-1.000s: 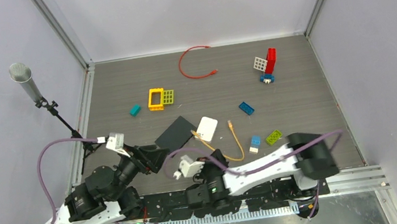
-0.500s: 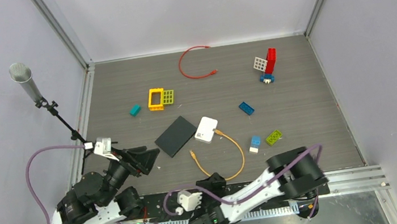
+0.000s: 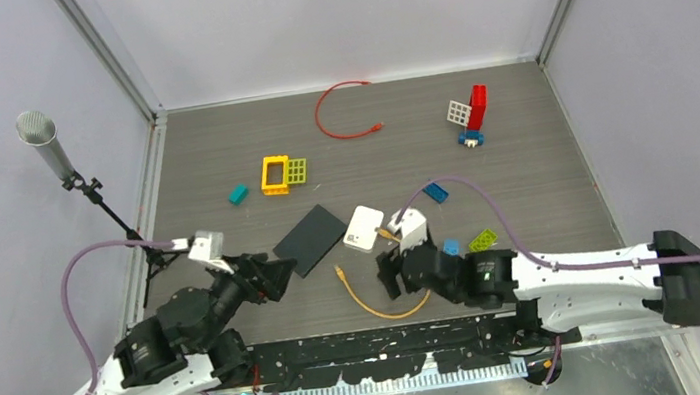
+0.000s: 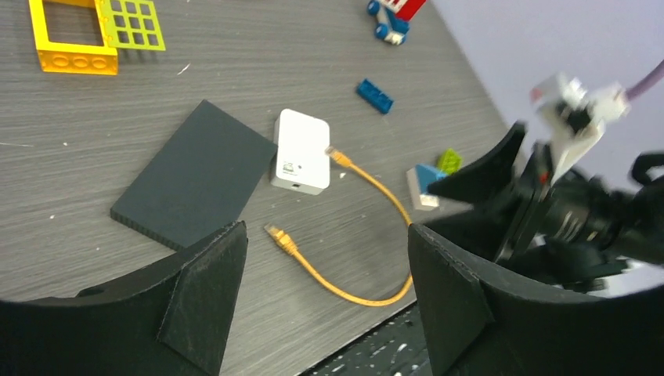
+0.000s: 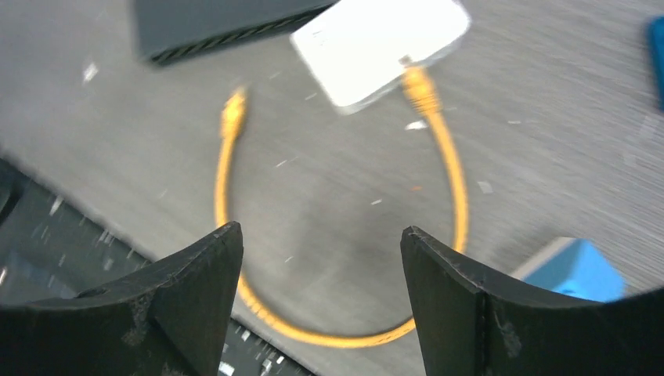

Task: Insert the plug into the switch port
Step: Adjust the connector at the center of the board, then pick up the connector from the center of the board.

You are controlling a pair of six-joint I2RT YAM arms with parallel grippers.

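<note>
You look between the spread fingers of the right gripper (image 5: 317, 239) down at the white switch (image 5: 376, 43). One plug (image 5: 419, 84) of the orange cable (image 5: 458, 196) lies at the edge of the switch. The other plug (image 5: 233, 116) lies loose to the left of the switch, and a black pad (image 5: 211, 23) lies just beside the switch on that same side.

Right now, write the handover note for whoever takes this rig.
Left gripper: open, empty, hovering by the black box.
Right gripper: open, empty, above the loop of the orange cable.
White switch lies flat on the table. One plug rests at its right edge; I cannot tell if it is seated. The loose plug lies in front of the switch.
Done: nothing certain. Left: grasp the loose plug, insert it.
</note>
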